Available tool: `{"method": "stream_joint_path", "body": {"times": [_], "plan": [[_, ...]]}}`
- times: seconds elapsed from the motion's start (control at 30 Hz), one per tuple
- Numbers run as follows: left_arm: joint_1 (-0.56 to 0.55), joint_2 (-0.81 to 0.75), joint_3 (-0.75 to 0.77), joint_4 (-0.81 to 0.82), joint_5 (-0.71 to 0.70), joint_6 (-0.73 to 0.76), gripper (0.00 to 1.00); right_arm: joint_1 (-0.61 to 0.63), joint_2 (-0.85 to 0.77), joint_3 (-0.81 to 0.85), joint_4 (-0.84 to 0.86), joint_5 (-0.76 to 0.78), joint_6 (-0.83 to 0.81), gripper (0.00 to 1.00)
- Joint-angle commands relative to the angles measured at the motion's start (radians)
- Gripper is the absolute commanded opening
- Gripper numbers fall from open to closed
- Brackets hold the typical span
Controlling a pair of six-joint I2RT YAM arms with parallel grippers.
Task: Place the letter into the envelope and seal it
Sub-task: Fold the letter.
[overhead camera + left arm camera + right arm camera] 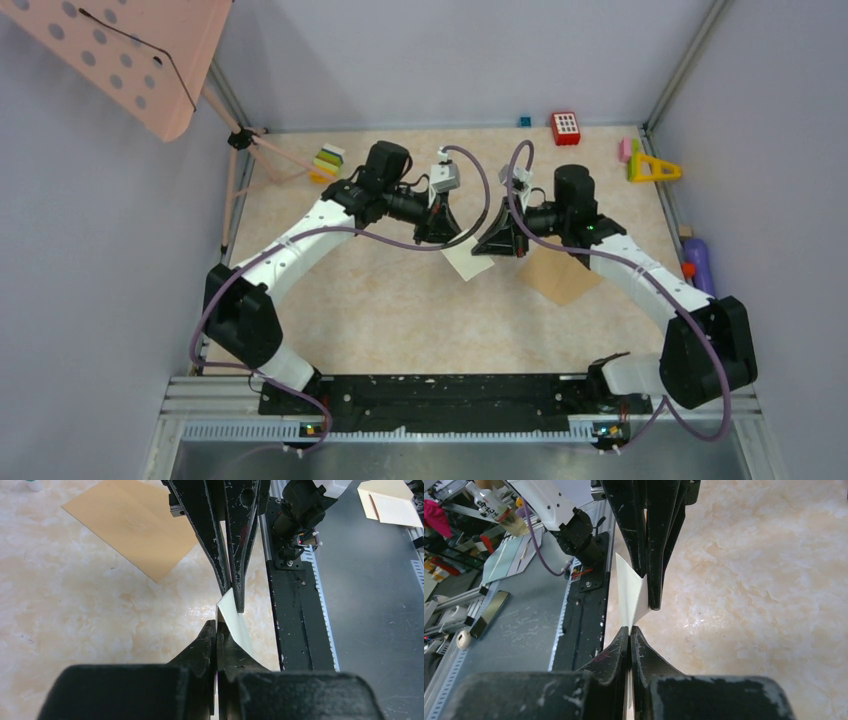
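The pale off-white letter (468,259) hangs between both grippers above the table's middle. My left gripper (440,232) is shut on its left edge; in the left wrist view the sheet (235,625) runs from my closed jaws to the other gripper's jaws. My right gripper (497,240) is shut on its right edge; in the right wrist view the letter (629,595) is folded between the two grippers. The tan-brown envelope (560,275) lies flat on the table under the right arm, and it shows in the left wrist view (132,522).
A red block (565,127), a yellow triangle (652,168), a pink block (626,150) and a purple bottle (698,262) sit along the back and right edge. Coloured blocks (328,160) and a pink stand's legs (245,150) are at the back left.
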Motion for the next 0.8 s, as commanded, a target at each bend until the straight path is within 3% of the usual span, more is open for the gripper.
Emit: {"method": "stream_joint_path", "body": {"times": [0.0, 0.07, 0.2, 0.37, 0.77], "plan": [[0.002, -0.036, 0.015, 0.017, -0.004, 0.010, 0.00, 0.011, -0.001, 0.021, 0.033, -0.052, 0.000, 0.00], [0.004, -0.040, 0.017, 0.016, -0.025, 0.010, 0.01, 0.012, -0.004, 0.027, 0.009, -0.037, -0.020, 0.00], [0.045, -0.057, 0.018, 0.039, -0.058, -0.021, 0.31, 0.010, -0.024, 0.050, -0.103, 0.020, -0.127, 0.00], [0.153, -0.085, -0.008, 0.197, 0.018, -0.200, 0.63, 0.011, -0.053, 0.050, -0.148, 0.095, -0.197, 0.00], [0.086, -0.045, -0.052, 0.236, 0.058, -0.210, 0.77, 0.013, -0.057, 0.045, -0.131, 0.169, -0.197, 0.00]]}}
